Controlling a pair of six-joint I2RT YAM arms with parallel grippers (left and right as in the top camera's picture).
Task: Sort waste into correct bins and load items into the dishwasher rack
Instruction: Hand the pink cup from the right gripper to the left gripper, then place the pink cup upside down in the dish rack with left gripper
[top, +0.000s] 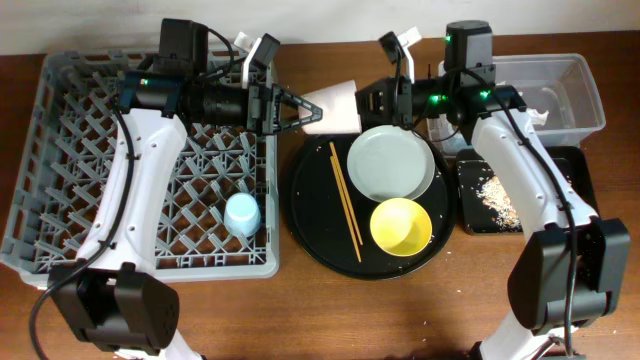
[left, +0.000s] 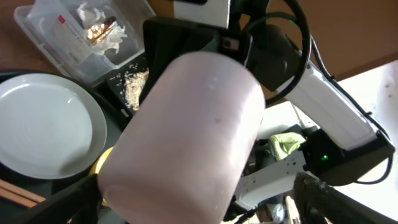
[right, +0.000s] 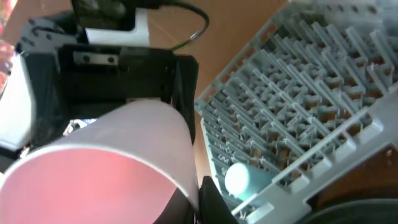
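Observation:
The pale pink cup (top: 335, 103) hangs sideways above the table between the two arms. My right gripper (top: 372, 100) is shut on its rim, one finger inside the pink mouth (right: 93, 180) and one outside (right: 199, 199). My left gripper (top: 305, 110) is open with its fingers either side of the cup's base (left: 193, 137); a gap shows at one finger. The blue cup (top: 243, 213) stands upside down in the grey dishwasher rack (top: 60, 150). The plate (top: 390, 163), yellow bowl (top: 401, 225) and chopsticks (top: 346, 200) lie on the round black tray (top: 310, 220).
The clear tub (top: 575, 100) at the far right holds crumpled white paper and the gold foil wrapper (left: 99, 28). The shallow black rectangular tray (top: 570, 190) in front of it holds food scraps (top: 492, 190). The rack fills the left of the table.

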